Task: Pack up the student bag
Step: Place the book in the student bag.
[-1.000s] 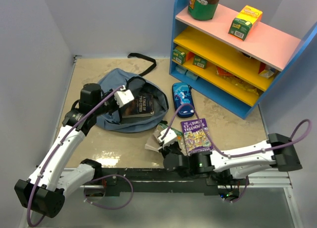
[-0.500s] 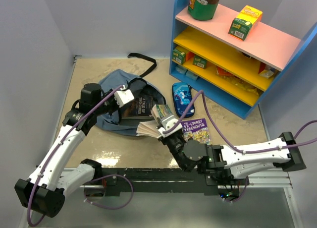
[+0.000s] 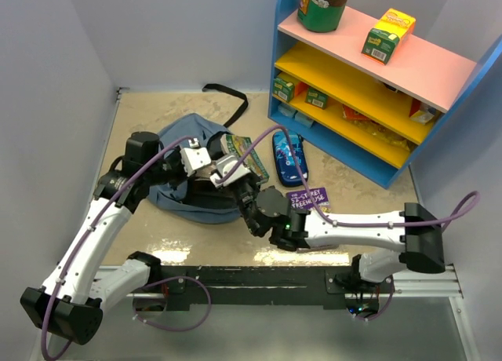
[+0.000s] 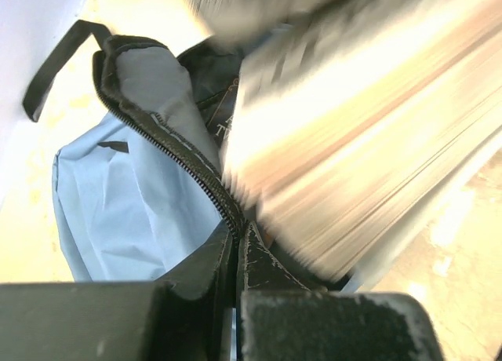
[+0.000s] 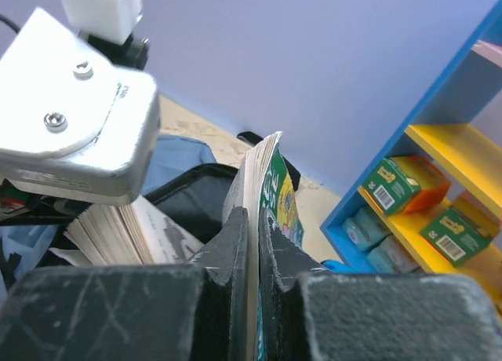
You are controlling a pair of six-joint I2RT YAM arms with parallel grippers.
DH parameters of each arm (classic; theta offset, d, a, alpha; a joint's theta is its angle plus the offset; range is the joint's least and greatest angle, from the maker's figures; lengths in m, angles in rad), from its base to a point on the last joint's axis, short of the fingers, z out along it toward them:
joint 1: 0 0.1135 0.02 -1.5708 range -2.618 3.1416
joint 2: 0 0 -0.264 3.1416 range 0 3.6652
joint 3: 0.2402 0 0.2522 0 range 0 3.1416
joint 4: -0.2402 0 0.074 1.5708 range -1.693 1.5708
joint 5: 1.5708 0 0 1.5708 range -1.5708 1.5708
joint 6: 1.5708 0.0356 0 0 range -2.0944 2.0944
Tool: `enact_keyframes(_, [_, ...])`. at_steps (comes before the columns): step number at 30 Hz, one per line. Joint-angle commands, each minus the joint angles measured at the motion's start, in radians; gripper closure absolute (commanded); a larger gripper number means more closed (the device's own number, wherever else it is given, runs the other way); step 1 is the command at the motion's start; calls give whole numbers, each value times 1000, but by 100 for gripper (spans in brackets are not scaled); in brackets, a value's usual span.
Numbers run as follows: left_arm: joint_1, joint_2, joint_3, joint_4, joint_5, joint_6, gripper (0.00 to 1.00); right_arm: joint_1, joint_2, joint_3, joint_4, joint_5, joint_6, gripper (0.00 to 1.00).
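Bag (image 3: 174,131) sits left of centre, rim pinched open by the left claw (image 4: 238,255). The right claw (image 3: 230,170), clamping a green book (image 3: 247,158), has swung up from lower centre to its mouth, ready to insert.

**Three cameras, one bag mouth**

The top external camera looks down from above and behind the arm bases. It takes in the whole tabletop (image 3: 196,231), the student bag (image 3: 176,129) and the blue shelf (image 3: 439,67). The left wrist camera sits very close to the bag's zipper edge, facing towards its black strap (image 4: 55,67). The right wrist camera looks along the right gripper (image 5: 255,216), past the green book (image 5: 276,192), towards the shelf. All three views share the bag's open mouth.
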Motion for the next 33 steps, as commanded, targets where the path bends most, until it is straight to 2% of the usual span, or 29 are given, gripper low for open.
enact_keyframes(1, [-5, -28, 63, 7, 72, -29, 100, -25, 50, 3, 165, -92, 3, 100])
enact_keyframes(5, [-5, -27, 89, 7, 73, -39, 100, -25, 104, -120, 116, -147, 194, 100])
enact_keyframes(6, [-3, -24, 91, 6, 73, -37, 100, -22, 115, -134, 58, -162, 281, 100])
enact_keyframes(9, [-3, -18, 89, 0, 72, -30, 100, -2, 135, -197, -28, -231, 395, 100])
enact_keyframes(10, [-3, -16, 88, 1, 72, -26, 100, 3, 120, -239, -38, -256, 415, 83])
enact_keyframes(15, [-3, 1, 89, 13, 70, -28, 100, 1, 94, -290, -189, -388, 570, 41])
enact_keyframes(16, [-3, 4, 91, 13, 72, -29, 100, 1, 84, -299, -203, -391, 593, 28])
enact_keyframes(20, [-3, 13, 98, 20, 70, -33, 100, -2, 2, -301, -263, -330, 737, 9])
enact_keyframes(22, [-5, 16, 101, 20, 69, -33, 100, -5, -14, -274, -343, -282, 797, 5])
enact_keyframes(28, [-3, 4, 94, 21, 58, -19, 100, -20, -100, -280, -550, -219, 1090, 6])
enact_keyframes(30, [-3, 1, 86, 21, 58, -13, 100, -28, -116, -277, -637, -239, 1208, 6])
enact_keyframes(33, [-3, -2, 85, 21, 56, -11, 100, -26, -152, -306, -627, -340, 1297, 5])
